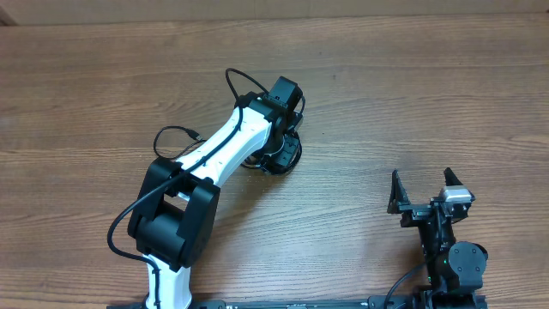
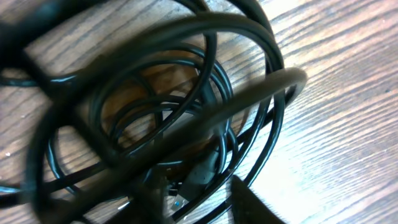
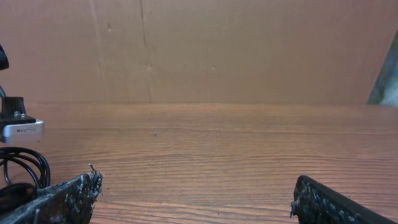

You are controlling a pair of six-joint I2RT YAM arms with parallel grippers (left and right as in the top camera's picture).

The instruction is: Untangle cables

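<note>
Overhead view first: find the tangled bundle of thin glossy black cables [image 1: 276, 160] lying on the brown wood-grain counter [image 1: 386, 86], near its middle. Directly over that bundle, note the left tool [image 1: 278, 148] at the end of the white-and-black arm [image 1: 225, 142], reaching down onto the heap and hiding most of it. Its fingers are a little apart and closing; cannot tell from any view whether clamped on a strand.

Up close through the left wrist camera: several overlapping loops of the bundle, coiled flat on the wood and crossing one another, with a small grey plug [image 2: 202, 175] lying inside the coil near the lower edge. Dark blurred shapes across the front, too soft to identify.

Well apart toward the lower right of the overhead view, see the right tool [image 1: 422, 190], spread wide and touching no cable. From the right wrist camera, the same ragged black fingers [image 3: 62, 199] low at either side, bare wood between them, a plain brown cardboard wall [image 3: 249, 50] behind, and a slice of black cable loop at the far left edge.
</note>
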